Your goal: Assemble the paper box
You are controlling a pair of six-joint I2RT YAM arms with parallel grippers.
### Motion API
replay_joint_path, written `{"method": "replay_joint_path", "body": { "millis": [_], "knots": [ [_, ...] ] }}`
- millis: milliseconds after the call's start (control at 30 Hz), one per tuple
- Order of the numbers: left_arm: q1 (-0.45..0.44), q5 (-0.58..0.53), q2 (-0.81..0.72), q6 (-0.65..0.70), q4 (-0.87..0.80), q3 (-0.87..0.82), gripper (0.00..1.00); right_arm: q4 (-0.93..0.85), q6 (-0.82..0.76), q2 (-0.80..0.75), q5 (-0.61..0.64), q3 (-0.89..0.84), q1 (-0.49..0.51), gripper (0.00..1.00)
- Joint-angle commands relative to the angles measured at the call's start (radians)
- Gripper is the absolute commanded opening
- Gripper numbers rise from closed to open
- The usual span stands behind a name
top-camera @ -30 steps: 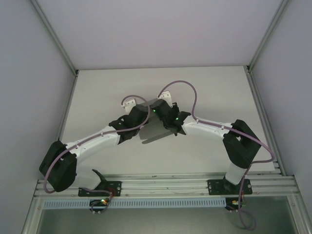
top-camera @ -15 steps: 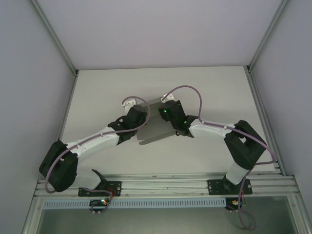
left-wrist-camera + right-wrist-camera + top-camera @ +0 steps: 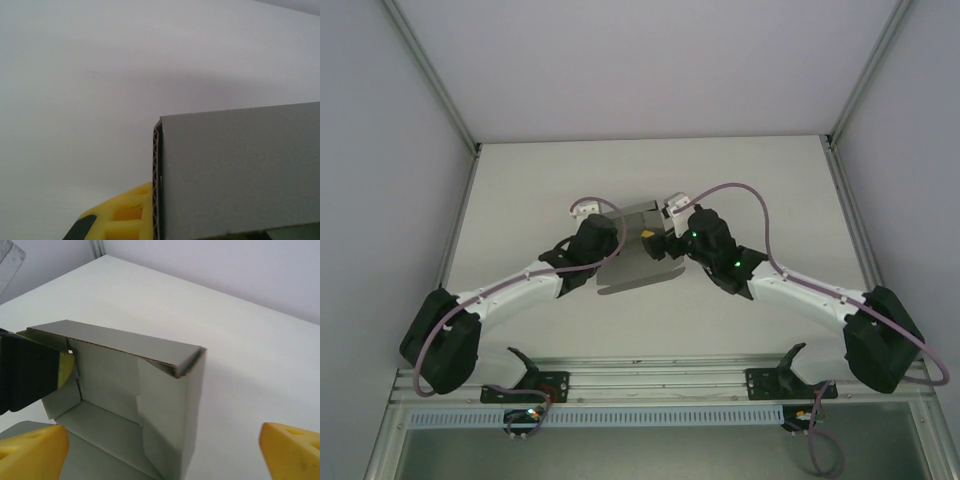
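Your left fingers [image 3: 125, 220] pinch the 9 o'clock wall of the paper box [image 3: 170, 390]; your wide right fingers [image 3: 30, 450] should next close on its 3 o'clock wall.

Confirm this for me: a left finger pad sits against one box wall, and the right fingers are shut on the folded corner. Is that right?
Not quite. The right fingers are wide open, not shut on the corner: the right wrist view shows them far apart at the frame's bottom corners. The left pad does sit against a wall of the box.
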Motion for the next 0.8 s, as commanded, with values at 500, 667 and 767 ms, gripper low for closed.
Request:
{"method": "replay_joint_path", "body": {
  "millis": [500,667,767],
  "knots": [
    [-0.011,0.038,-0.013,0.004,-0.036,0.044,0.00,-0.162,0.065,0.256,-0.156,0.221,-0.094,0.57],
    [-0.014,0.019,-0.012,-0.002,-0.045,0.047,0.00,-0.215,0.105,0.309,-0.025,0.270,-0.093,0.28],
    [-0.014,0.004,-0.015,-0.008,-0.057,0.051,0.00,-0.280,0.098,0.334,0.069,0.300,-0.083,0.16]
  ]
}}
